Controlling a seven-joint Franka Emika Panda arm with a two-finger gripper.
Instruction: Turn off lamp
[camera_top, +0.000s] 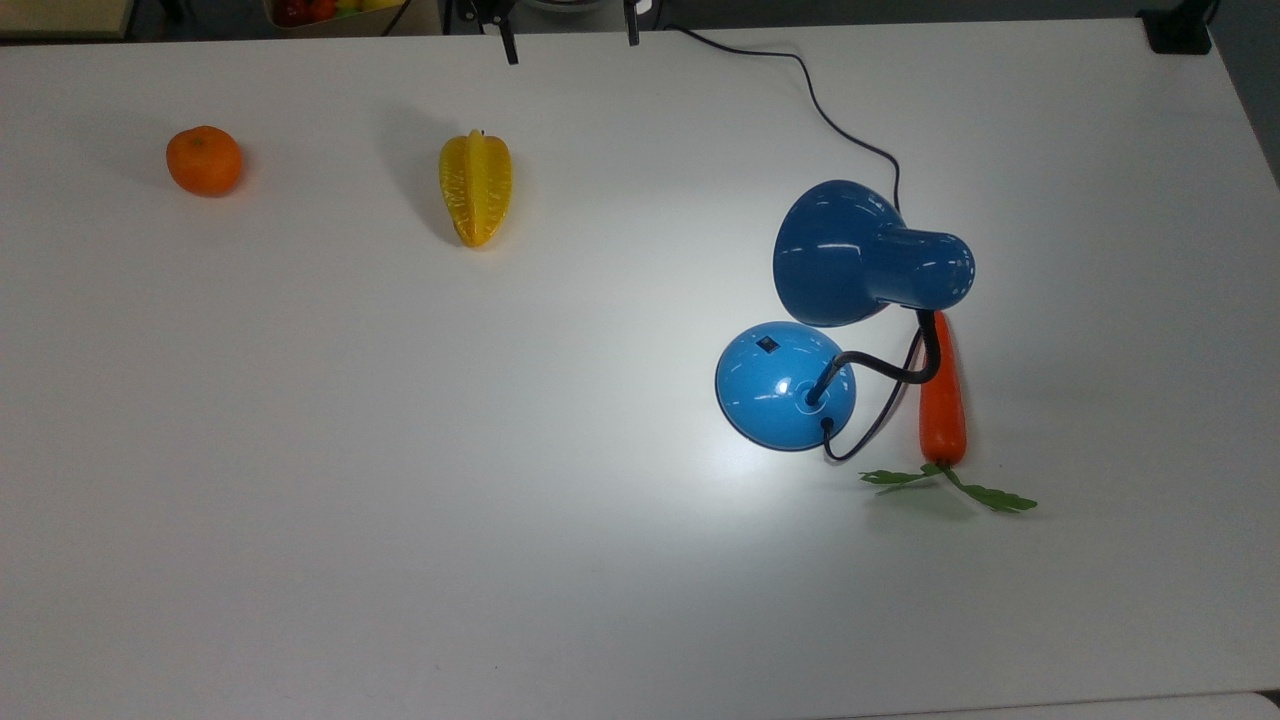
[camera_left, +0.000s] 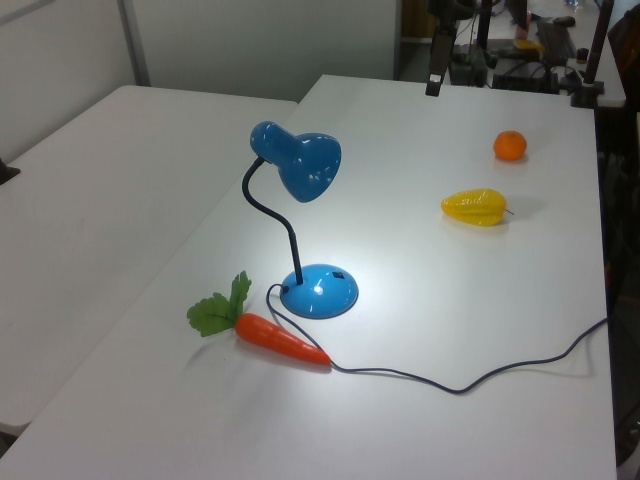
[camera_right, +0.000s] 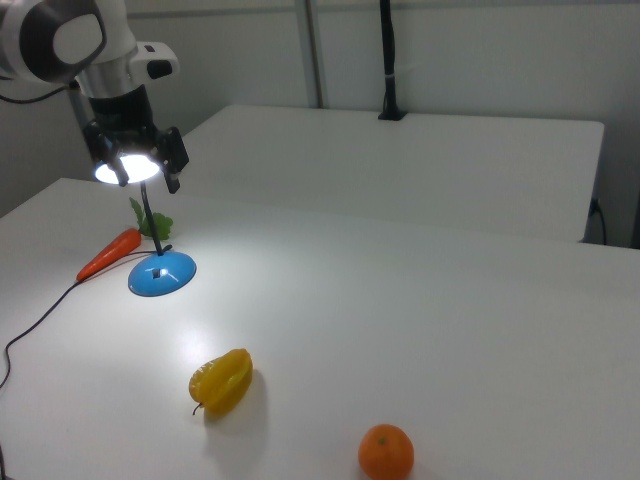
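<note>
White table (camera_top: 400, 450) fills the top view. Lamp (camera_top: 800, 370) sits right of center in the top view, lit, bright patch on table around its blue base; shade (camera_top: 840, 252) just above base, black neck curving betw them, small black switch (camera_top: 767, 344) on base's upper left. Gripper (camera_top: 570, 35) at top edge center of the top view, well apart from lamp, fingers spread wide, holding nothing. Carrot (camera_top: 941, 400) just right of base, leaves at lower end. Starfruit (camera_top: 475, 187) upper center-left. Orange (camera_top: 204, 160) far upper left.
</note>
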